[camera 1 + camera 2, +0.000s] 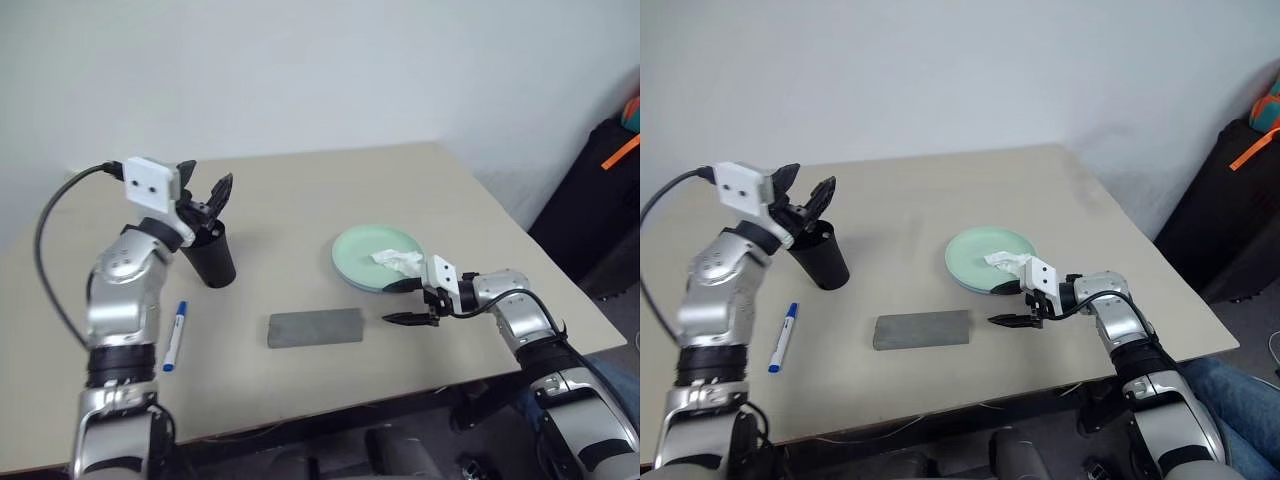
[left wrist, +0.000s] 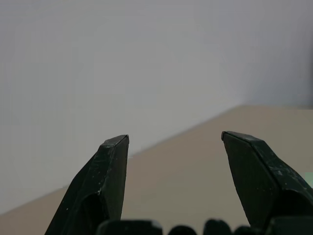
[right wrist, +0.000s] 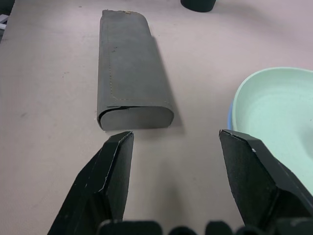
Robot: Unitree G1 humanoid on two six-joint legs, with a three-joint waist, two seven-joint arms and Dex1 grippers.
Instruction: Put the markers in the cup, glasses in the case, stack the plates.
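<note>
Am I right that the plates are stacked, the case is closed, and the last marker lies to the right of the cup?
Not quite. The marker lies on the table to the left of the cup, near the robot's left arm; the left eye view shows it. The rest holds: the mint plate sits on the blue one, and the case is closed.
</note>
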